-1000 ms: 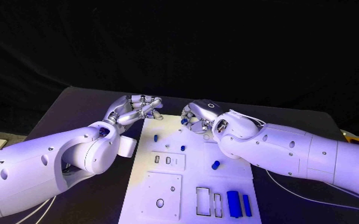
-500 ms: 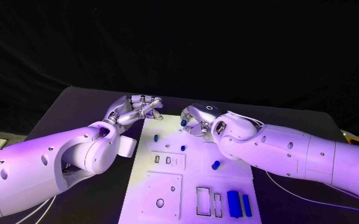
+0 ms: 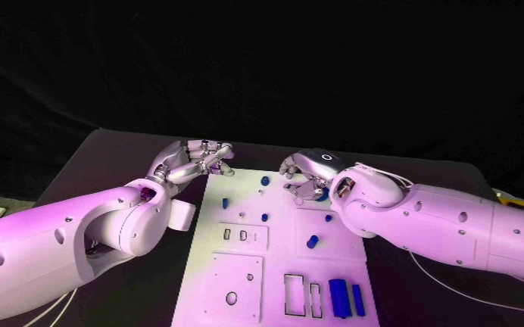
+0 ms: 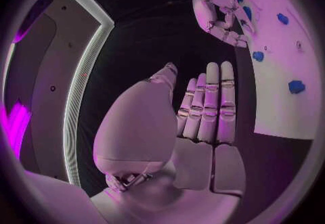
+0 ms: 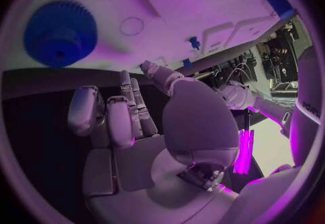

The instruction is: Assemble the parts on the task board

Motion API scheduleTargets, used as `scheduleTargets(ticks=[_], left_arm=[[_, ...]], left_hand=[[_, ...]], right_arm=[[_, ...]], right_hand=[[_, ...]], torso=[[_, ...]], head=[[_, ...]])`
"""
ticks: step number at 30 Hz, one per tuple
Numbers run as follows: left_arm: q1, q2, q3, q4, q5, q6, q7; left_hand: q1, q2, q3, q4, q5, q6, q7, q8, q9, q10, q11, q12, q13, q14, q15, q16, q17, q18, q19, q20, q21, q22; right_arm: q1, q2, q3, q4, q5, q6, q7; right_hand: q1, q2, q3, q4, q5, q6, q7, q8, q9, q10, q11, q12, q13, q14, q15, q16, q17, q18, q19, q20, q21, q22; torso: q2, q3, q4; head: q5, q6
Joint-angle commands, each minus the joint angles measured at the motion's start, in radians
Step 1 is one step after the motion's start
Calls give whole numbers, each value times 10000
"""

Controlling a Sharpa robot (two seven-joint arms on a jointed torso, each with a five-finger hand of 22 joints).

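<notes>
1. The task board [image 3: 279, 247] is being shown lying on the black table [image 3: 98, 160], running from between the two hands toward the robot.
2. The left hand [image 3: 194, 159] is being held just off the board's far left corner; its fingers [image 4: 210, 99] are being kept straight and side by side, and nothing is being gripped.
3. The right hand [image 3: 306, 177] is being held over the board's far right part, with its fingers [image 5: 125, 118] partly curled and nothing being held.
4. A blue gear [image 5: 59, 33] is being seen on the board partly hidden beneath the right hand.
5. Small blue parts [image 3: 313, 241] are being seen scattered mid-board, and two long blue bars [image 3: 347, 298] are lying near its closer right corner.
</notes>
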Motion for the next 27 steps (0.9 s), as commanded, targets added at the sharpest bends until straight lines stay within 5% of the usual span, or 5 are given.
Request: scheduleTargets(ticks=[1, 10, 13, 17, 27], left_arm=[[14, -18, 9, -10, 26, 164, 49], [12, -13, 7, -126, 63, 218, 58], [11, -11, 6, -156, 70, 231, 60], [11, -17, 6, -176, 75, 239, 64], [10, -11, 5, -197, 78, 260, 62]], left_hand=[[-105, -14, -56, -17, -46, -64, 41, -34, -15, -54, -12, -65, 2, -70, -34, 35, 9, 23, -97, 0, 65, 9], [-106, -9, -58, -16, -47, -69, 41, -36, -16, -59, -11, -68, 4, -77, -33, 42, 18, 24, -101, 2, 68, 10], [-106, -9, -58, -16, -47, -69, 41, -36, -16, -59, -11, -68, 4, -77, -33, 42, 18, 24, -101, 2, 68, 10], [-106, -9, -58, -16, -47, -69, 41, -36, -16, -59, -11, -68, 4, -77, -33, 42, 18, 24, -101, 2, 68, 10], [-107, -13, -65, -17, -49, -74, 38, -39, -16, -61, -11, -69, 7, -90, -31, 48, 29, 24, -108, 5, 72, 10]], right_arm=[[120, -572, 60, 474, 865, -523, 331], [297, -1745, 112, 1033, 3164, 625, 496], [309, -1933, 115, 1004, 3421, 1059, 413], [299, -2042, 111, 883, 3541, 1482, 264], [137, -1826, 90, 448, 3368, 1605, 114]], right_hand=[[88, -32, -19, 89, 45, 133, -23, -19, 39, 456, -84, 164, 116, 212, -29, 121, 145, -58, 187, -39, 147, 176], [124, -486, -1134, 283, 929, -254, -436, -189, 215, 2296, -649, 2503, 2189, 356, -506, 427, 634, -168, 516, -492, 455, 757], [294, -335, -1746, 446, 1098, -528, -437, 56, 486, 1548, -588, 5118, 4837, 447, -599, 663, 1073, -252, 672, -439, 595, 1046], [476, -141, -2372, 727, 1186, -928, -315, 493, 839, 1987, -489, 10615, 10028, 658, -357, 1195, 2370, -300, 904, -371, 806, 1479], [603, -57, -2611, 877, 1227, -1157, -252, 736, 988, 2311, -414, 11866, 11181, 725, -285, 1349, 2797, -338, 1021, -301, 911, 1702]], torso=[[-51, 16, -79], [-110, 65, -160], [-121, 84, -177], [-131, 90, -194], [-117, 68, -144]], head=[[-44, 11], [-120, 17], [-116, 1], [-106, -15], [-117, -59]])
